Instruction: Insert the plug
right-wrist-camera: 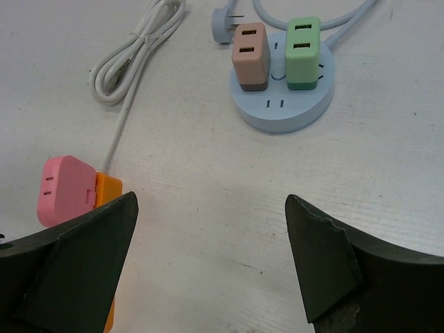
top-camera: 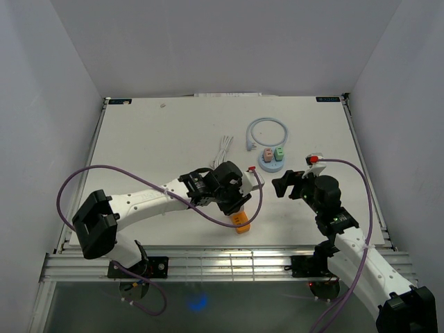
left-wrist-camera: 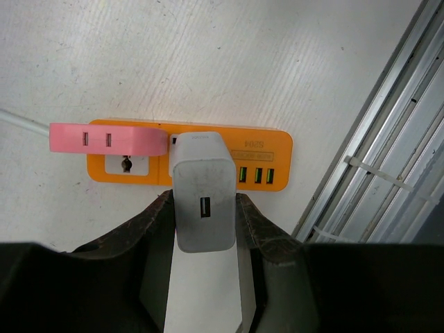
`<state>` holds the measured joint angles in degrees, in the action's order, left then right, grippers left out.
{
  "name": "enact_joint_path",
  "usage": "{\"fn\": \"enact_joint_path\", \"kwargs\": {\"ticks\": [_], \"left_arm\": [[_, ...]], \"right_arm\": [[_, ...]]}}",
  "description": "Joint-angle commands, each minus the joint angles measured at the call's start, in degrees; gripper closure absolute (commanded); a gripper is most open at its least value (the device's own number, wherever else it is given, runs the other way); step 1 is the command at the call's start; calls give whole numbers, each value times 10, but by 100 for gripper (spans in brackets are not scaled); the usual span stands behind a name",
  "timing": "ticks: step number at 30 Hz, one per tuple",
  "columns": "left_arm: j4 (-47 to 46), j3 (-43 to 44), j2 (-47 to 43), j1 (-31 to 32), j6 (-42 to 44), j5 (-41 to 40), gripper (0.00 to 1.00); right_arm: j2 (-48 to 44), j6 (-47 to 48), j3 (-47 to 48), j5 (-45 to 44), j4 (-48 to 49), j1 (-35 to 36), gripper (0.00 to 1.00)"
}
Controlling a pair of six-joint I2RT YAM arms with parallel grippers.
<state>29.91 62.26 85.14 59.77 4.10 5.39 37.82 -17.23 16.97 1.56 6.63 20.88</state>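
My left gripper point(left-wrist-camera: 204, 208) is shut on a white USB charger plug point(left-wrist-camera: 202, 177), one finger on each side. The plug stands at the middle socket of the orange power strip point(left-wrist-camera: 267, 149); its prongs are hidden, so I cannot tell how deep it sits. A pink plug point(left-wrist-camera: 104, 139) sits in the strip's left socket. In the top view the left gripper point(top-camera: 232, 198) covers most of the orange strip point(top-camera: 241, 222). My right gripper point(top-camera: 288, 184) is open and empty above bare table point(right-wrist-camera: 211, 208), right of the pink plug point(right-wrist-camera: 64, 187).
A round pale-blue socket hub point(right-wrist-camera: 281, 111) holds a brown plug point(right-wrist-camera: 250, 52) and a green plug point(right-wrist-camera: 303, 48); its blue cable loops behind it point(top-camera: 267, 128). A coiled white cable point(right-wrist-camera: 135, 55) leads to the orange strip. The table's metal front rail point(left-wrist-camera: 388, 180) is close by.
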Motion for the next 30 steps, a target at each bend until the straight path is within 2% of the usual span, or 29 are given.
{"fn": "enact_joint_path", "kwargs": {"ticks": [1, 19, 30], "left_arm": [[-18, -2, -8, 4, 2, -13, 100], [-31, -14, 8, 15, -5, -65, 100], [-26, -16, 21, 16, -6, -22, 100]], "right_arm": [[-9, -1, -6, 7, 32, -5, 9], [-16, 0, -10, 15, 33, -8, 9], [-18, 6, -8, 31, 30, -9, 9]]}}
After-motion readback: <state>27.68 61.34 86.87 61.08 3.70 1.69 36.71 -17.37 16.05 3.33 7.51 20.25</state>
